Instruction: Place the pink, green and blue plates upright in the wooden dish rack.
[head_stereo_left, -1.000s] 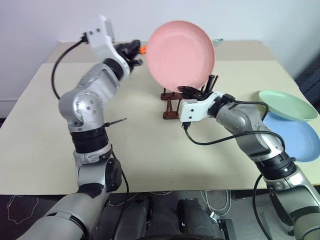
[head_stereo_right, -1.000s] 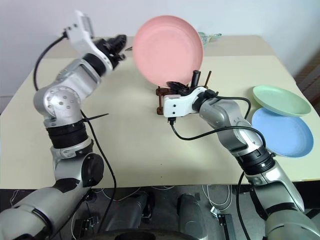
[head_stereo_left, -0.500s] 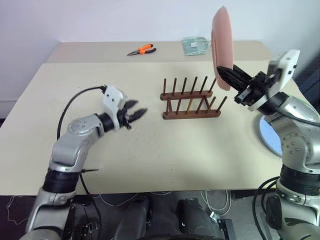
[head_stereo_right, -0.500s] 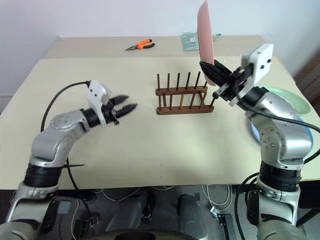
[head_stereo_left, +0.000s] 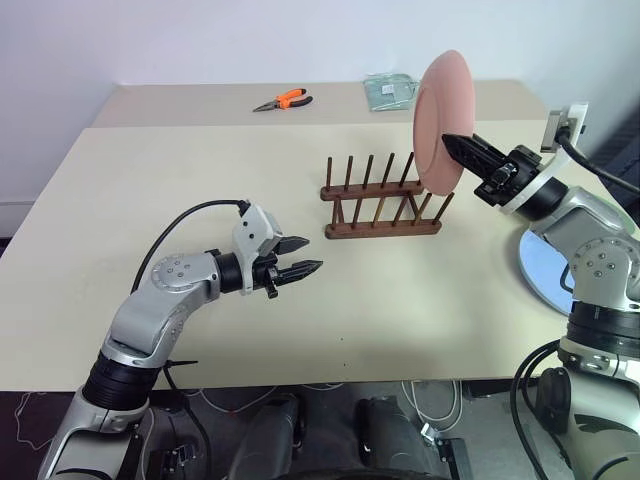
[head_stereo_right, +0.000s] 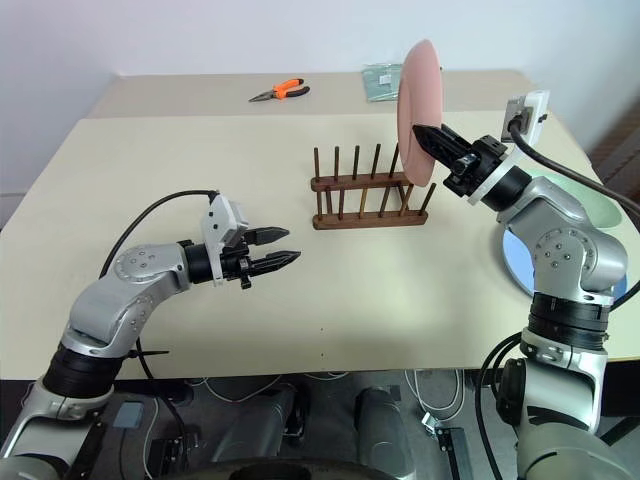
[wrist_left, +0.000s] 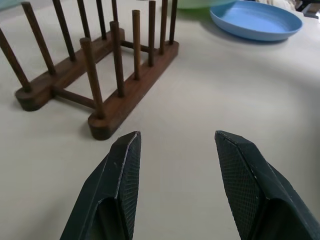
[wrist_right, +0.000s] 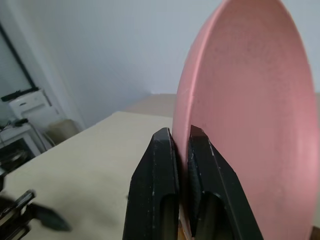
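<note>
Right gripper (wrist_right: 181, 137): clamped on pink plate (head_stereo_left: 441, 122) rim, held upright above wooden dish rack (head_stereo_left: 381, 205).
Left gripper (head_stereo_left: 300, 257): jaws apart, empty, rack beyond fingertips.
Blue plate (wrist_left: 256, 20): flat on table (head_stereo_left: 140, 190).

Soft, even daylight fills the scene; the cream table (head_stereo_left: 400, 290) reads bright without glare. Shadows are faint and diffuse: a pale smudge lies on the table just in front of the wooden dish rack (head_stereo_left: 382, 212). The head views are sharp around the rack. In the left wrist view the near black fingers stay crisp while the rack's pegs soften slightly. In the right wrist view the room behind the pink plate (wrist_right: 250, 110) is blurred.
</note>
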